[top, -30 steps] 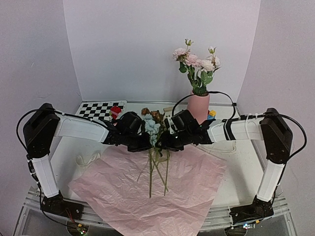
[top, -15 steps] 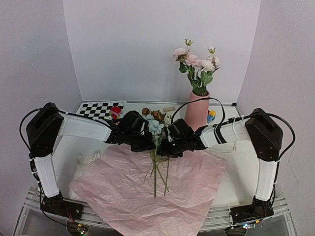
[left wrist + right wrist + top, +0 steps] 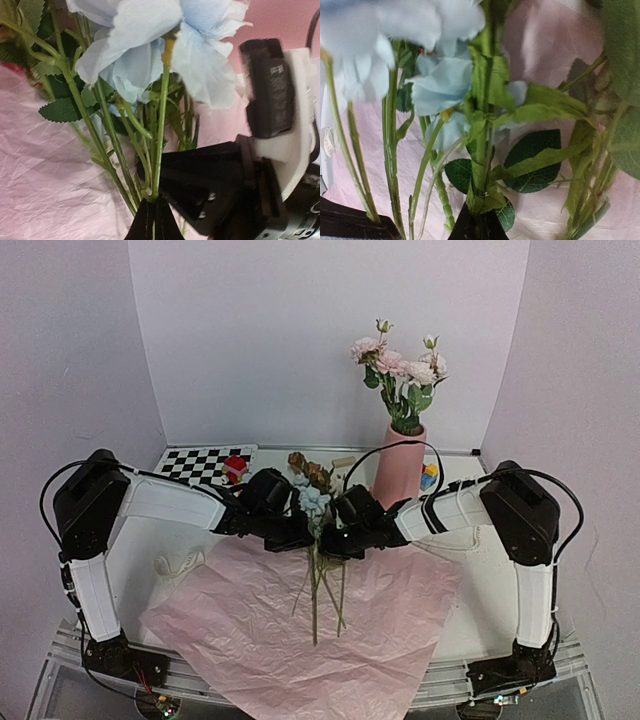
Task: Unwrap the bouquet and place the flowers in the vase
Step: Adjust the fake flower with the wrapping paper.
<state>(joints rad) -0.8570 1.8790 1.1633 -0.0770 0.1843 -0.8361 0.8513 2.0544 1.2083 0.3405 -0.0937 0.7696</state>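
The flowers point(image 3: 314, 502) you hold lie nearly flat just left of the vase point(image 3: 400, 468), with their stems hanging over the pink paper point(image 3: 240, 630) in front of it. Both jaws are clenched on the stems: the left gripper point(image 3: 152, 220) and right gripper point(image 3: 479, 226) pinch from opposite sides, likely to pass the bunch across. Pink blooms point(image 3: 400, 365) already crowd the vase's mouth, so entry looks tight; to its right the counter point(image 3: 490, 580) lies open beyond the blocks point(image 3: 429, 476)
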